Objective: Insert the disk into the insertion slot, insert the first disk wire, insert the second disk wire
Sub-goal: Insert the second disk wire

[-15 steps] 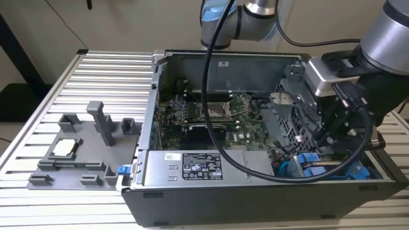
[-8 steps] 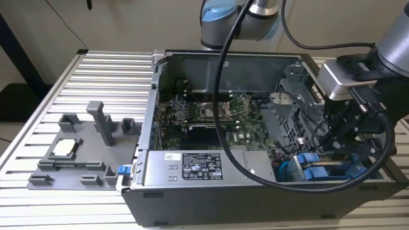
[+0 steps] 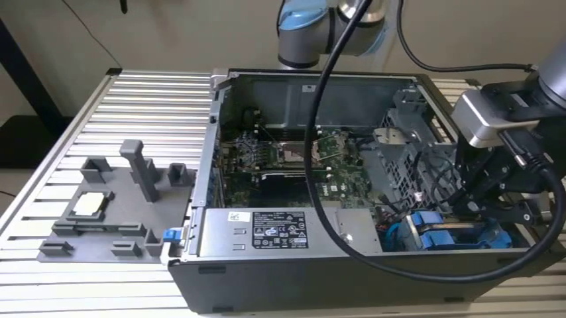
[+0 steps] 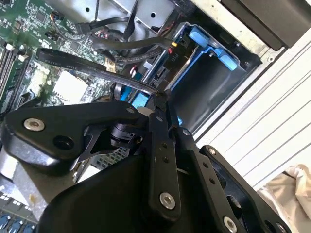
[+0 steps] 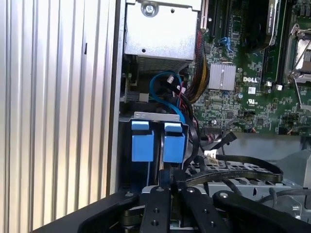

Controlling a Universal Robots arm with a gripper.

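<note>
The gripper (image 4: 160,97) sits low at the exterior view's right, over the insertion slot (image 3: 451,235), where the disk (image 5: 158,141) is seated; jaws pinched nearly closed on a black wire (image 4: 87,65); risk: misaligned connector snags neighbouring cables (image 3: 433,185).

Lighting is even and diffuse in the exterior view; my counter (image 3: 132,99) reads bright, without hard shadows. The computer case (image 3: 265,278) interior is dimmer, darkest along its far wall. In both wrist views my claw (image 4: 160,104) sits close and soft-focused, nearly black. Mild glare shows on the power supply (image 5: 160,29) in the first wrist view.
</note>
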